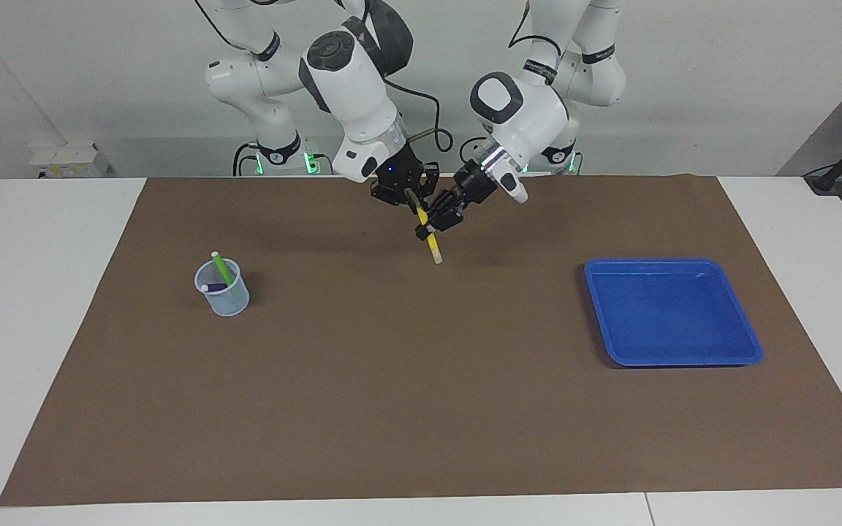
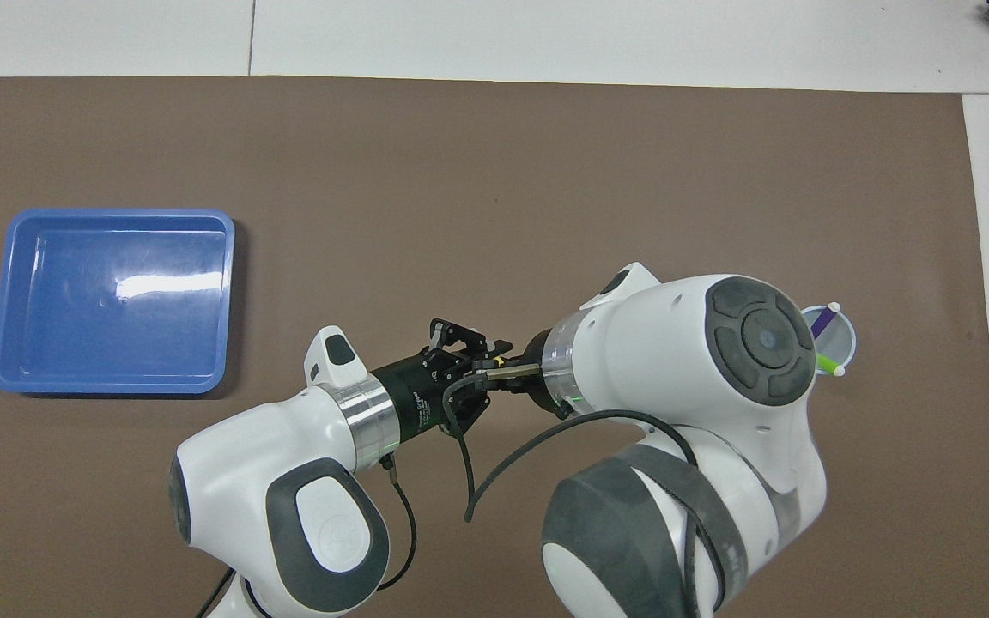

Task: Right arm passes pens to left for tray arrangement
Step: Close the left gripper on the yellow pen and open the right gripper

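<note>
Two pens, green (image 1: 224, 271) and purple (image 1: 216, 287), are seen in the cup (image 1: 223, 288) at the right arm's end. Over the mat's middle, the yellow pen (image 1: 429, 237) is clamped by both the right gripper (image 1: 412, 201) and the left gripper (image 1: 432, 223): the handover. Release by the right is called for next, then carriage to the bare tray (image 1: 746, 353) at the left arm's end.

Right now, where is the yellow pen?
The yellow pen hangs in the air over the middle of the brown mat, gripped by both the right gripper and the left gripper, between cup and tray.
</note>
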Controlling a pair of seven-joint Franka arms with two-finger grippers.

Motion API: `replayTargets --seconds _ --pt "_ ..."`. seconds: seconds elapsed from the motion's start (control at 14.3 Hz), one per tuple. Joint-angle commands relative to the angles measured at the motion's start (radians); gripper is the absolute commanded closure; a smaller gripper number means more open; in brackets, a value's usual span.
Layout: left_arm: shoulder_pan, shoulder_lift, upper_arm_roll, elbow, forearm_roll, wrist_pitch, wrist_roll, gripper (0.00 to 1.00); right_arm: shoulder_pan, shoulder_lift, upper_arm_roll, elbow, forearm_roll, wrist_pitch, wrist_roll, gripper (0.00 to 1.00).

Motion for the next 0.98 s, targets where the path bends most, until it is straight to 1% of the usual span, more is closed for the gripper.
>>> replayTargets --seconds 0.0,0.07,0.14,0.21,0.28,0.35,0.56,0.7,0.77,0.91 --pt "0.011 -0.032 -0.001 -0.024 -0.012 -0.033 0.019 1.0 -0.006 -0.008 0.004 -0.001 0.029 -0.01 0.009 1.0" --pt "0.012 -0.032 -0.001 -0.024 -0.012 -0.035 0.017 1.0 -0.009 -0.008 0.004 -0.001 0.029 -0.01 0.009 0.98" --pt "0.012 -0.032 -0.001 -0.024 -0.012 -0.033 0.019 1.0 -0.009 -0.008 0.003 -0.001 0.029 -0.009 0.011 0.66" --pt "0.012 -0.032 -0.001 -0.024 -0.012 -0.035 0.017 1.0 -0.011 -0.008 0.003 -0.001 0.029 -0.009 0.012 0.49" --pt "0.012 -0.032 -0.001 -0.024 -0.012 -0.033 0.017 1.0 -0.013 -0.011 0.003 -0.001 0.029 -0.01 0.012 0.35" --pt "0.012 -0.032 -0.001 -0.024 -0.012 -0.033 0.017 1.0 -0.014 -0.016 0.001 -0.001 0.027 -0.01 0.011 0.0" --pt "0.012 -0.032 -0.001 -0.03 -0.012 -0.035 0.019 1.0 -0.028 -0.019 -0.003 -0.001 0.011 -0.015 0.002 0.0" --pt "0.012 -0.032 0.001 -0.033 -0.01 -0.033 0.02 1.0 -0.06 -0.021 -0.003 -0.001 -0.014 -0.059 -0.003 0.0" --pt "0.012 -0.032 0.002 -0.041 0.002 -0.033 0.032 1.0 -0.083 -0.027 -0.003 -0.001 -0.057 -0.088 -0.003 0.0" --pt "0.015 -0.046 0.004 -0.072 0.069 -0.037 0.083 1.0 -0.137 -0.034 -0.003 -0.001 -0.115 -0.15 -0.027 0.0"
